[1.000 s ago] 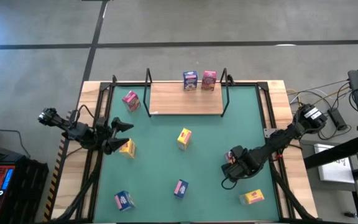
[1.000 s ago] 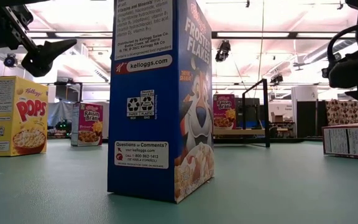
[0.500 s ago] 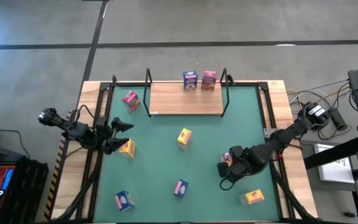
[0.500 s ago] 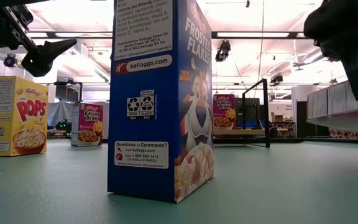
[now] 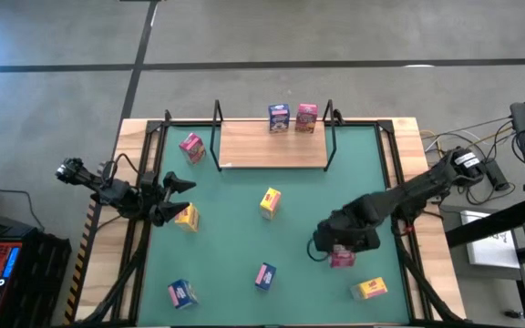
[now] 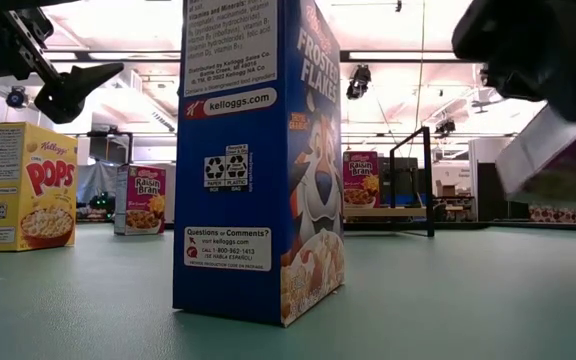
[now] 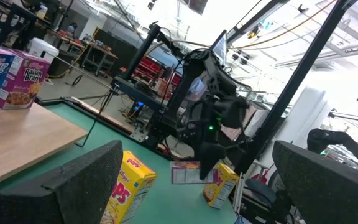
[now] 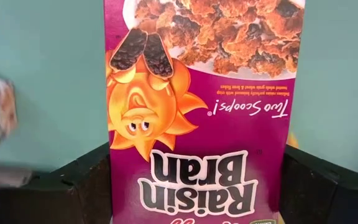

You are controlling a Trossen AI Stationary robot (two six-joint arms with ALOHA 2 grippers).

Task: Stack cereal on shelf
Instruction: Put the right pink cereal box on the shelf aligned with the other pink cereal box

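My right gripper [image 5: 338,251] hovers over the mat's near right part, shut on a pink Raisin Bran cereal box [image 8: 197,93], which also shows at the low view's right edge [image 6: 566,150]. The shelf [image 5: 272,148], a light-wood board between black uprights, lies at the far middle. A blue box [image 5: 279,117] and a pink box [image 5: 306,117] stand upright on its far edge. My left gripper [image 5: 173,199] waits open at the mat's left edge, beside a yellow box [image 5: 188,217] standing on the mat. My right gripper pinches the pink box between its two fingers [image 8: 73,180], on the two narrow sides [image 8: 114,180] at the end that bears the printed name. The fingers slant down from above. The box is lifted clear of the mat and hangs tilted [image 6: 566,150] below the gripper.
More cereal boxes stand or lie on the green mat [image 5: 226,246]: a yellow one [image 5: 270,202] in the middle, a pink one [image 5: 191,146] left of the shelf, two blue ones [image 5: 264,275] [image 5: 182,292] near the front, and a yellow one [image 5: 370,289] at the near right.
My right gripper has risen and shifted a little toward the table's left, turning at the wrist. The pink box, which lay flat on the mat, has come up clear of it, first level, now tilted.
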